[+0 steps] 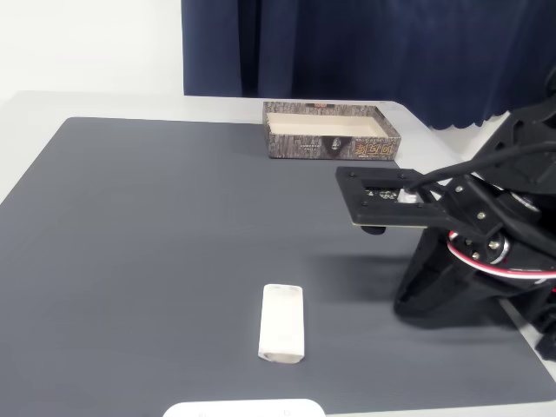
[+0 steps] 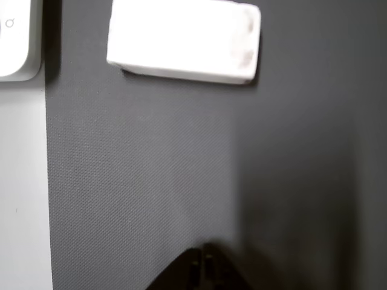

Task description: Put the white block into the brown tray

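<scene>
Dark grey matting is covering the surface point(image 1: 156, 261), with a navy curtain point(image 1: 365, 52) hanging behind. On it the white block point(image 1: 282, 323) is lying flat and free, near the front edge and well apart from the brown tray point(image 1: 330, 130), which is sitting at the far edge with its cream inside bare. A wide flat white thing point(image 1: 243, 408) is lying just in front of the block. The hand point(image 2: 202, 269) is showing in the wrist view as a dark tip at the bottom, its two fingers seeming to be together, well short of the block point(image 2: 184, 41). To do the reach well, the fingers likely need to be parting first, then coming down across the block's narrow width, avoiding the flat white thing point(image 2: 15, 39) beside it.
</scene>
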